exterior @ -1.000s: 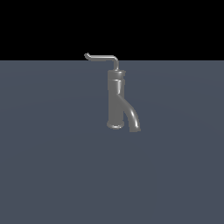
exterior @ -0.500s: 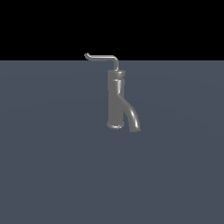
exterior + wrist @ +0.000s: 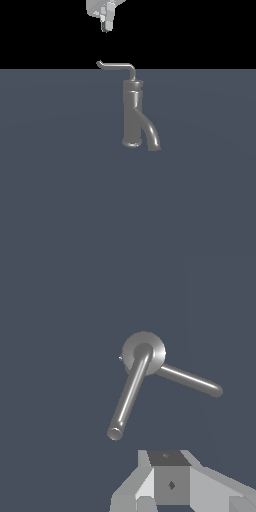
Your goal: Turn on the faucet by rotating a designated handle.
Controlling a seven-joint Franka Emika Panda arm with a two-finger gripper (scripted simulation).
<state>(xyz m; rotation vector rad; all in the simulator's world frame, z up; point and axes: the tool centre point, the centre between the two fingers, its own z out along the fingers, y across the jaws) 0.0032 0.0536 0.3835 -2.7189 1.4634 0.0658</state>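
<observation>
A grey metallic faucet (image 3: 132, 112), an upright cylindrical column on a round base, stands a little above the middle of the exterior view on a flat, dark blue-grey floor (image 3: 60, 200). Its thick curved spout (image 3: 150, 135) bends down toward the lower right of the frame and ends just beside the base. On top of the column sits the handle (image 3: 117, 65), a thin light-grey bent rod that runs level toward the exterior view's left and ends in a small upturned tip, right at the line where the floor meets the black background.

The white and grey gripper (image 3: 105, 23) hangs at the top edge of the exterior view, above the handle's tip and clearly apart from it, with black open space between them. Only part of it shows there, cut off by the frame, and whether its fingers are spread or pressed together cannot be told.

In the wrist view, looking down, the handle (image 3: 129, 398) and the spout (image 3: 190, 381) fan out from the column's round top. Pale gripper parts (image 3: 170, 481) fill the lower edge, touching nothing. The floor lies bare on all sides of the faucet.
</observation>
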